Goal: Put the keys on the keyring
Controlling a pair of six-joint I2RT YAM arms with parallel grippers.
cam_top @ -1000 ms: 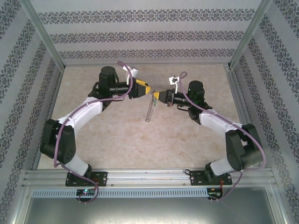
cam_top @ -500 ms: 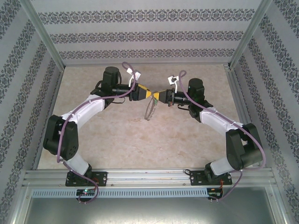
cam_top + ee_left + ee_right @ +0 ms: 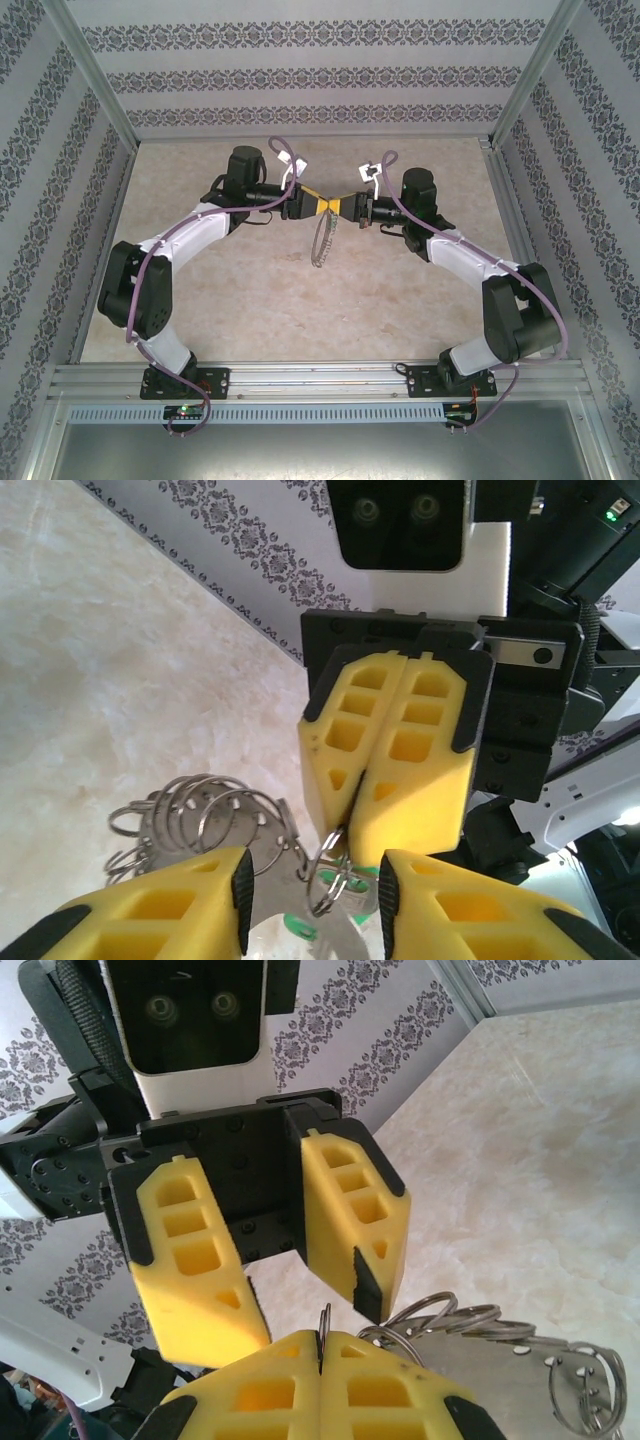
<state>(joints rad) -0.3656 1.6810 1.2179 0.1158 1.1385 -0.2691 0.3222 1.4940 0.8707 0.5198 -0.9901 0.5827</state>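
The keyring (image 3: 320,240) hangs below the two grippers, which meet nose to nose at mid-table. Up close it is a grey metal piece (image 3: 200,815) (image 3: 520,1360) fringed with several small split rings. My right gripper (image 3: 338,206) (image 3: 322,1355) is shut on one thin split ring (image 3: 322,1325) at its top. In the left wrist view that ring (image 3: 319,910) stands in the gap of my left gripper (image 3: 312,204) (image 3: 312,905), whose black pads stand apart on either side without touching it. The key's green head (image 3: 298,925) shows just under the ring, its blade mostly hidden.
The beige marbled table (image 3: 260,290) is ringed by patterned walls (image 3: 320,75) and aluminium frame posts (image 3: 100,90). Both arms arch inward from the near rail (image 3: 320,380).
My left gripper has moved right until it meets the right gripper's tips, and its jaws have narrowed. The hanging keyring has swung a little. The right arm has stayed put.
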